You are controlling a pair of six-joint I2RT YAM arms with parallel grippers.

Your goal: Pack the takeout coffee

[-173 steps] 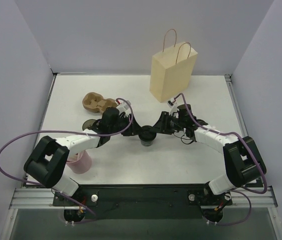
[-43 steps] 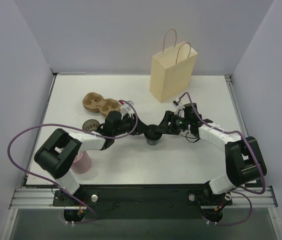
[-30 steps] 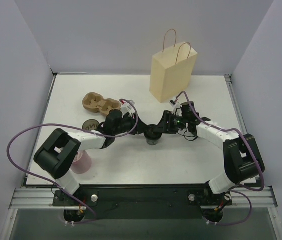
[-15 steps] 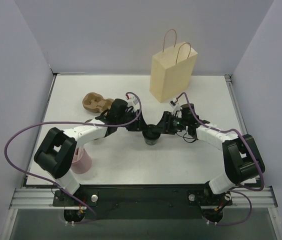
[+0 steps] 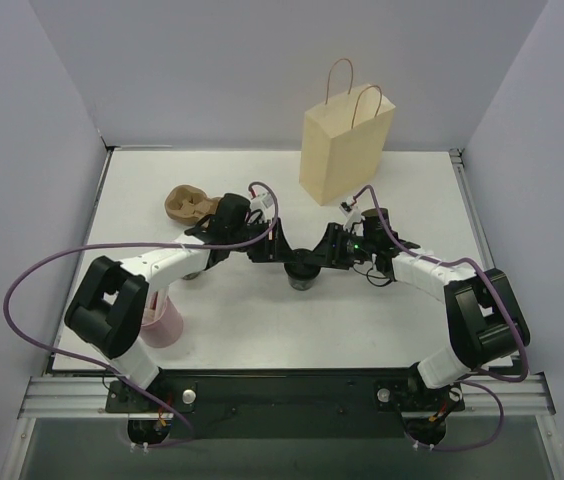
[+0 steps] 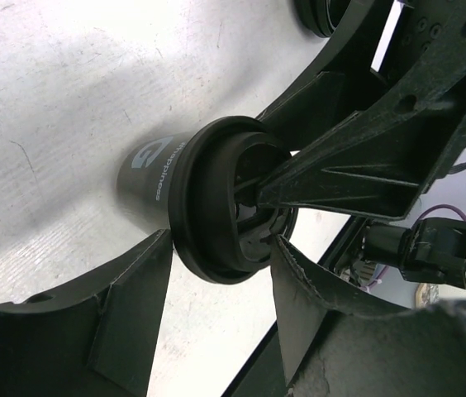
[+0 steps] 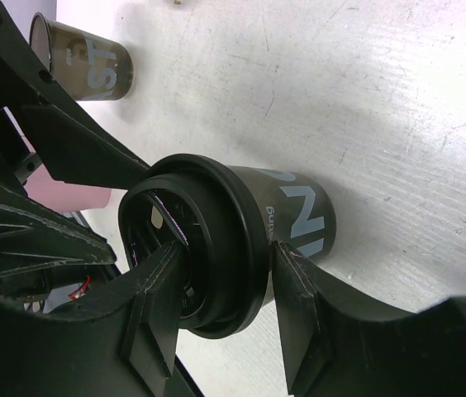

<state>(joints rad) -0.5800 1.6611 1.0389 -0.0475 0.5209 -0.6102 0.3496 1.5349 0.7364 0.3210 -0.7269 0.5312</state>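
The takeout coffee (image 5: 303,272), a black cup with a dark lid, stands upright mid-table. My left gripper (image 5: 284,256) reaches it from the left and my right gripper (image 5: 322,256) from the right. In the left wrist view the cup (image 6: 154,169) shows with my left gripper (image 6: 221,240) straddling the lid rim, one finger on the wall and one on the lid top. In the right wrist view the cup (image 7: 299,215) is pinched the same way by my right gripper (image 7: 226,252). The tan paper bag (image 5: 345,140) stands upright behind.
A brown pulp tray (image 5: 188,204) lies at the left, partly under my left wrist. A pink cup (image 5: 162,322) stands near front left. A second dark cup (image 7: 92,62) stands beyond the first. Grey walls enclose the table.
My left arm has shifted a little, hiding the second dark cup from above. Both grippers stay at the cup, which has barely moved.
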